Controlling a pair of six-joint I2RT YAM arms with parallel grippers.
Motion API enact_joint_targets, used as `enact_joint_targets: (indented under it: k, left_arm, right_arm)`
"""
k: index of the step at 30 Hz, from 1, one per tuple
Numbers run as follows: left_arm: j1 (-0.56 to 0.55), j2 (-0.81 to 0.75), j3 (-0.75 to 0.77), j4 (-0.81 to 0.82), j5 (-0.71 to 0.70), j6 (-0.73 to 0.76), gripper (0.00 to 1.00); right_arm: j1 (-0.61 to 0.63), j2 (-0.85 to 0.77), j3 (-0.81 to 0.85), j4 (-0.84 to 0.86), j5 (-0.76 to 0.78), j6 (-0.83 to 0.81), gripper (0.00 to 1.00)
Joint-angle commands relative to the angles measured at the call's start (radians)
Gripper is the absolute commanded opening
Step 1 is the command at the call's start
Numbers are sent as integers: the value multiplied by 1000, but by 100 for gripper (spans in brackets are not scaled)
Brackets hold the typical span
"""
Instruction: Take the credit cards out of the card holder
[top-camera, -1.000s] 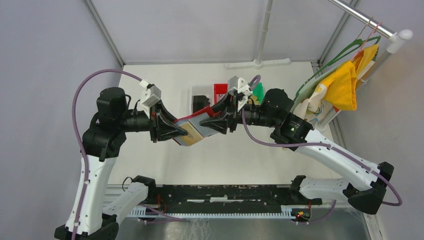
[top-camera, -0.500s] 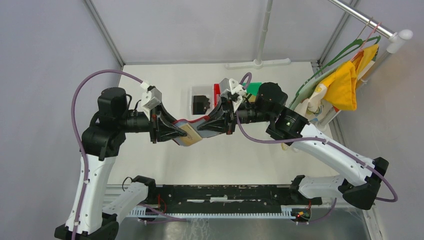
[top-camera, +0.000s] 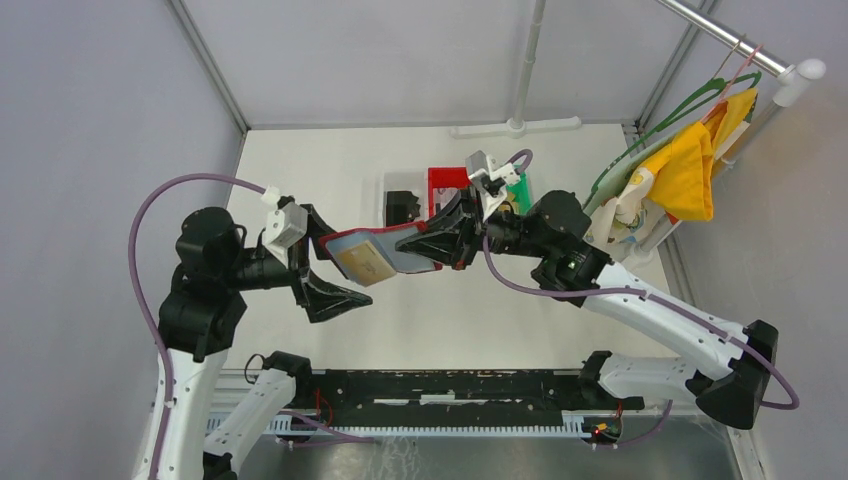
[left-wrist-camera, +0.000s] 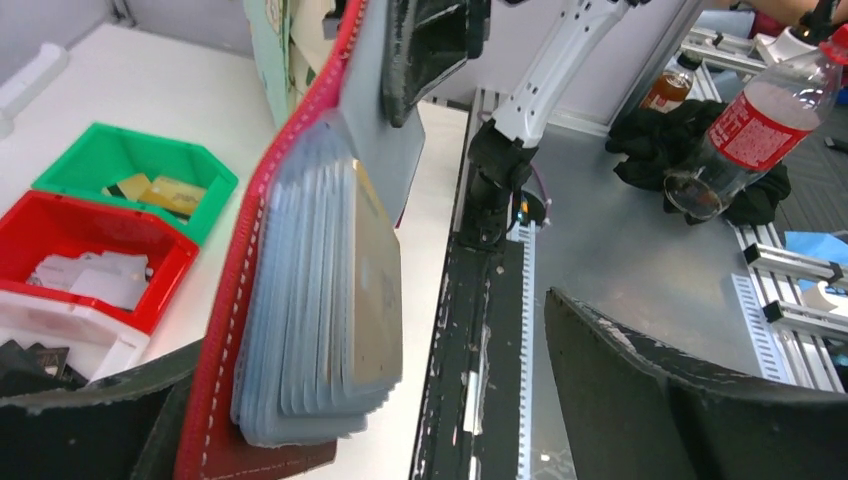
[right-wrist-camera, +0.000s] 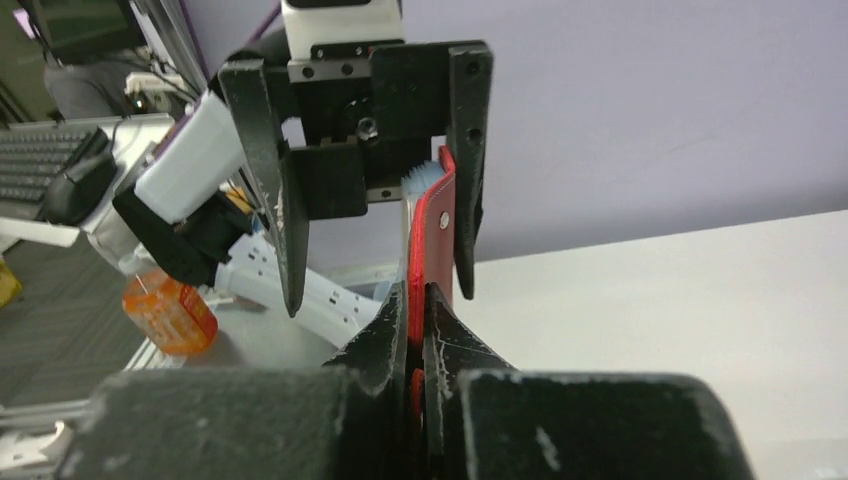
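Card holder pinched tight by right gripper, mid-air above bench centre. Left gripper splayed wide around free end, seemingly not touching. Risk: single-edge pinch lets it swing, spilling credit cards.

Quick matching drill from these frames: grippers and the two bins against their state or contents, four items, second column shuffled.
Column 1
1. left gripper
2. right gripper
3. green bin
4. red bin

Column 2
A. holds pale white pieces
B. open, one finger on either side of the card holder
C. shut on the card holder's edge, holding it up off the table
D. holds tan cards

Pairs: 1-B, 2-C, 3-D, 4-A
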Motion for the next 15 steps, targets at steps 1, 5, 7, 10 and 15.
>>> enact_joint_targets:
  k: [1, 5, 7, 10, 15]
  left_arm:
    - [1, -35, -16, 201, 22, -162, 89]
    - [0, -34, -12, 205, 30, -174, 81]
    - [1, -36, -15, 216, 30, -174, 77]
    - [1, -41, -31, 231, 68, -177, 73]
    - [0, -44, -48, 267, 42, -212, 48]
  right_arm:
    - [2, -30, -14, 324, 84, 167, 0]
    - [1, -20, -42, 406, 80, 239, 0]
    - [2, -19, -64, 433, 81, 261, 0]
    - [1, -25, -115, 505, 91, 298, 0]
    - [5, -46, -203, 594, 126, 336, 0]
